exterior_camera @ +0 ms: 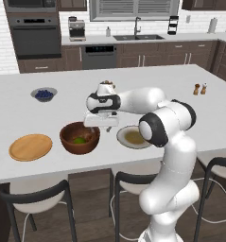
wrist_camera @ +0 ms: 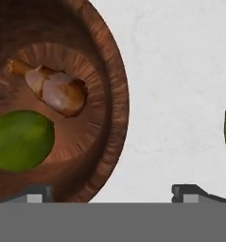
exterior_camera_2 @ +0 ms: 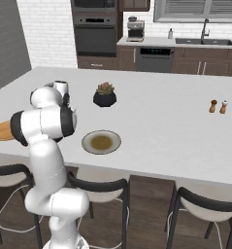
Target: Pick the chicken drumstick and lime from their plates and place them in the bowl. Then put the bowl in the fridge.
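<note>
Hand view: gripper [wrist_camera: 112, 191] spread wide, empty, straddling bowl's [wrist_camera: 115, 85] right rim; drumstick [wrist_camera: 55, 90] and lime [wrist_camera: 20, 139] lie inside.

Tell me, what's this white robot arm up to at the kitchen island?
It is gathering food into a wooden bowl on the island. The chicken drumstick and the lime both lie inside the bowl, side by side. The robot's claw hangs open over the bowl's rim, holding nothing. The two plates, a wooden one and a grey one, sit on either side of the bowl without food.
</note>
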Robot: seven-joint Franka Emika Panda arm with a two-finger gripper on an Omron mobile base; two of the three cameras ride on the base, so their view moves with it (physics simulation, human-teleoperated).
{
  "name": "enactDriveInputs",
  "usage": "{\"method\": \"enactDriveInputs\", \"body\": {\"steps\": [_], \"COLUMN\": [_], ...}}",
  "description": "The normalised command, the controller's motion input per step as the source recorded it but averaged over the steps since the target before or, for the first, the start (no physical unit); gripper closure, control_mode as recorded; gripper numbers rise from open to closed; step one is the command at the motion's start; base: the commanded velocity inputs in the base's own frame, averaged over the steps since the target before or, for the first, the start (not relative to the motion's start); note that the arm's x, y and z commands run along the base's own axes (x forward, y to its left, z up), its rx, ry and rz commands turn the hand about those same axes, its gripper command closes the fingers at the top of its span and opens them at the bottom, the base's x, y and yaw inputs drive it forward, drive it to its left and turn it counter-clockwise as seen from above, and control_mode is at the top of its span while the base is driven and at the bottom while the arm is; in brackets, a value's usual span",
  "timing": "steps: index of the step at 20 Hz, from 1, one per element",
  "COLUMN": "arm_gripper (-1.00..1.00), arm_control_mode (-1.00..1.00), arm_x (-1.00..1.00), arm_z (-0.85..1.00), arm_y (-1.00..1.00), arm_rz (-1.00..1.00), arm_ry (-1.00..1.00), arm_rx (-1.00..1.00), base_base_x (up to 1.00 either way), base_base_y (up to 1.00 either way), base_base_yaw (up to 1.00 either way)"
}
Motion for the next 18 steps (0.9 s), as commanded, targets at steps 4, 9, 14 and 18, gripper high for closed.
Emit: {"method": "enactDriveInputs", "body": {"steps": [4, 9, 14, 18], "arm_gripper": [-1.0, -1.0, -1.0, -1.0], "arm_control_mode": [-1.0, -1.0, -1.0, -1.0], "arm_x": [0.95, 0.58, -0.01, -0.19], "arm_z": [0.0, -0.19, -0.27, -0.19], "arm_y": [0.01, 0.14, 0.01, 0.0], "arm_rz": [-0.02, 0.0, 0.03, 0.08], "arm_ry": [-0.01, -0.01, -0.01, -0.03], "arm_rx": [0.0, 0.0, 0.0, 0.0], "base_base_x": [0.0, 0.0, 0.0, 0.0], "base_base_y": [0.0, 0.0, 0.0, 0.0], "base_base_yaw": [0.0, 0.0, 0.0, 0.0]}}
